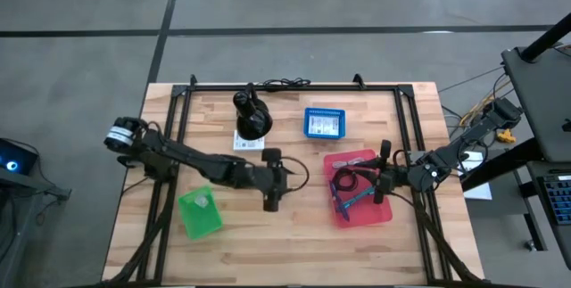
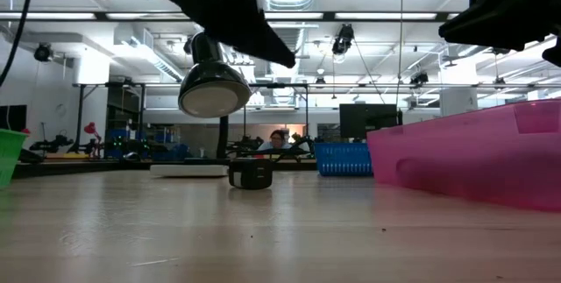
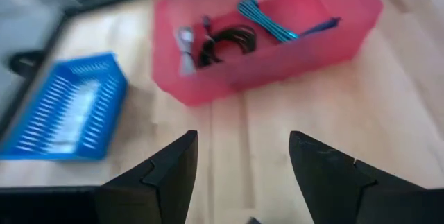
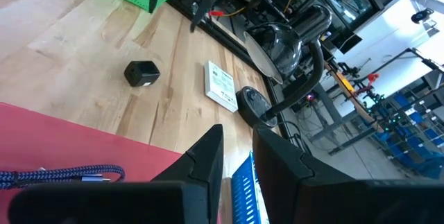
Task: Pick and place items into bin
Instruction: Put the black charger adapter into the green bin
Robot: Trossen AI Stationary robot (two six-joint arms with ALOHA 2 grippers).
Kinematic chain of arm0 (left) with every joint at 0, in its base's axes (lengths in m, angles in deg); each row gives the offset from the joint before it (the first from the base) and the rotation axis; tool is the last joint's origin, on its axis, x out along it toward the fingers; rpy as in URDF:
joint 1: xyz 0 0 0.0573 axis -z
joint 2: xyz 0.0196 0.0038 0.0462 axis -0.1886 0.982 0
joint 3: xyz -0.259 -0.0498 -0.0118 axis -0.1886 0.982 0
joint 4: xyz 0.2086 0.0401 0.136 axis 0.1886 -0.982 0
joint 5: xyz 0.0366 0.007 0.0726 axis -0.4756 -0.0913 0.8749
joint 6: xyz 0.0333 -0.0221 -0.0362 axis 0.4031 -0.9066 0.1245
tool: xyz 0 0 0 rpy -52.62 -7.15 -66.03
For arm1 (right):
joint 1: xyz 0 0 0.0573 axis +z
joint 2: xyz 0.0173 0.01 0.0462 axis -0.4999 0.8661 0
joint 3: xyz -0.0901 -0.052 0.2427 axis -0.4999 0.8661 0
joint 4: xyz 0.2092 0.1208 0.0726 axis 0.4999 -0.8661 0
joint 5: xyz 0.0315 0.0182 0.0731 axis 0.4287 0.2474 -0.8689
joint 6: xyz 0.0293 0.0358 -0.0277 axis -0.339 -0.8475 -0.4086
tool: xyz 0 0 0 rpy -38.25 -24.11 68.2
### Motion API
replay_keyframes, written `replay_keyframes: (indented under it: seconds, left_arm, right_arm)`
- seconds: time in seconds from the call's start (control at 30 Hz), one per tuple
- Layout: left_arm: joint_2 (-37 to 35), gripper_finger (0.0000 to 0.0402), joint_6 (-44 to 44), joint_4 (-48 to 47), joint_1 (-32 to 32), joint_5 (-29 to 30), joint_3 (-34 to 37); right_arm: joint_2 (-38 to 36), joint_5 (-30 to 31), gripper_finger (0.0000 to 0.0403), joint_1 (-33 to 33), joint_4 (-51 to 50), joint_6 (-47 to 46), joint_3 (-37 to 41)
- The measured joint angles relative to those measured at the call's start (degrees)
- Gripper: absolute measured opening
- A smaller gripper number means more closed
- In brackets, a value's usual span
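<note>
A pink bin point(image 1: 379, 209) at the table's right holds a black coiled cable point(image 3: 229, 42), a teal bundled cable point(image 3: 267, 19) and a silver piece point(image 3: 185, 40). A tiny dark block point(image 1: 270, 156) and a white card point(image 1: 245, 143) lie flat on the wood at mid-table. My left gripper point(image 1: 284, 184) hangs open over bare wood just near-side of the block, pointing toward the bin, with nothing between its fingers point(image 3: 173, 175). My right gripper point(image 4: 237, 151) waits above the bin's right part, its fingers a narrow gap apart and empty.
A large black rounded lamp-like object point(image 1: 252, 114) stands at the far middle, beside the card. A blue basket point(image 1: 323, 123) sits far of the bin, and a green basket point(image 1: 200, 212) at the near left. A black frame point(image 1: 294, 86) runs along the table's far edge and sides.
</note>
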Motion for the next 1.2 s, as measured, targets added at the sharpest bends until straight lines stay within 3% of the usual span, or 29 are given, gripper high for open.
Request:
replay_keyframes:
  seconds: [0.07, 0.37, 0.53, 0.77, 0.97, 1.2]
  left_arm:
    - [0.0, 0.021, -1.2, -1.3, -1.2, -3.6, 0.0]
    - [0.3, 0.021, 3.3, -6.1, -2.1, -4.7, -0.9]
    - [4.0, 0.021, 3.3, -6.3, -2.3, -6.5, -2.9]
    - [12.2, 0.021, 3.3, -28.8, -2.3, -4.6, -14.7]
    - [16.2, 0.021, 3.5, -32.9, -2.3, -8.1, -21.8]
    - [17.4, 0.021, 6.5, -36.1, -2.4, -10.1, -21.3]
  right_arm:
    - [0.0, 0.0, 0.0068, 0.0, 0.0, 0.0, 0.0]
    - [0.0, 0.0, 0.0068, 0.0, 0.0, 0.0, 0.0]
    - [0.0, 0.0, 0.0068, 0.0, 0.0, 0.0, 0.0]
    - [0.1, -0.2, 0.0068, 0.0, 0.0, -1.2, 0.0]
    - [0.3, -0.2, 0.0068, 0.0, -0.2, -1.7, 0.0]
    - [0.4, -0.2, 0.0068, 0.0, -0.1, -1.9, 0.0]
